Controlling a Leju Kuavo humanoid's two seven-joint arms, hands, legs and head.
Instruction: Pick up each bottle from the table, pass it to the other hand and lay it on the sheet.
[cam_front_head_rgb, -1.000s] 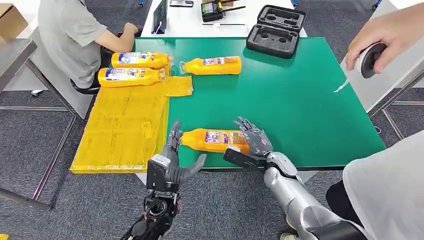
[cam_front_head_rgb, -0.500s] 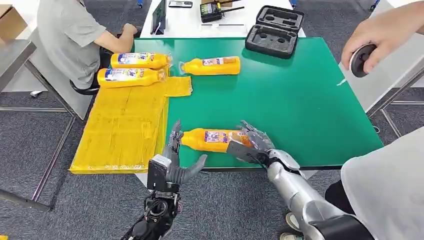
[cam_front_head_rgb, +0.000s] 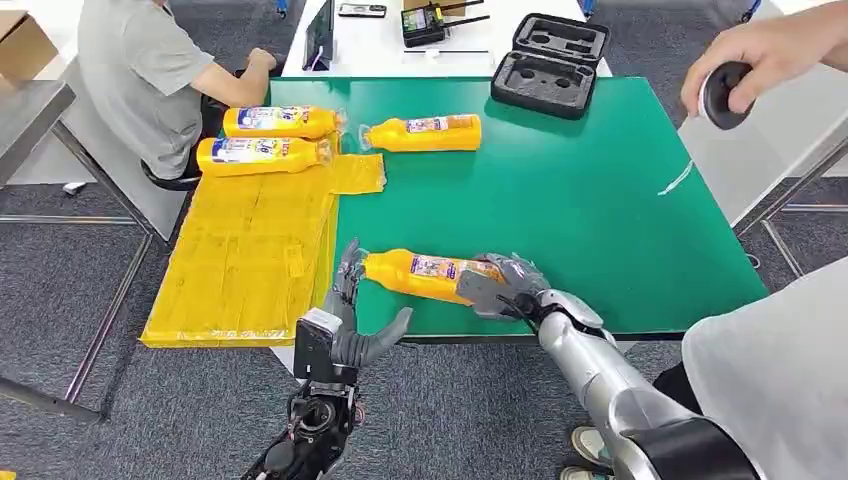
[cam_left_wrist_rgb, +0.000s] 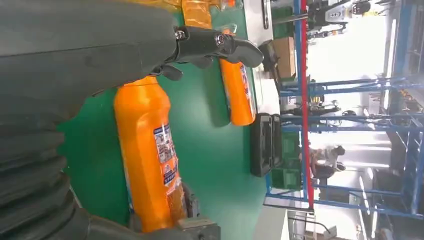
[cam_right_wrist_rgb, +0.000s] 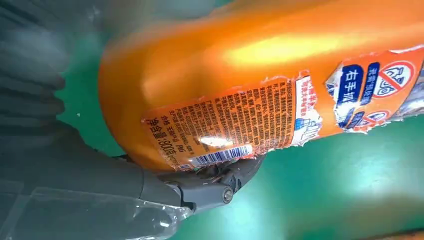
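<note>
My right robot hand (cam_front_head_rgb: 508, 285) has closed around the near bottle (cam_front_head_rgb: 425, 275), now tilted; left robot hand (cam_front_head_rgb: 352, 305) open, awaiting handover

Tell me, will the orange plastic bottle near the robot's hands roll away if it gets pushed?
Probably: the orange plastic bottle lies on its side on the smooth green table. Its glossy surface looks slippery, though the right hand grips its base.
</note>
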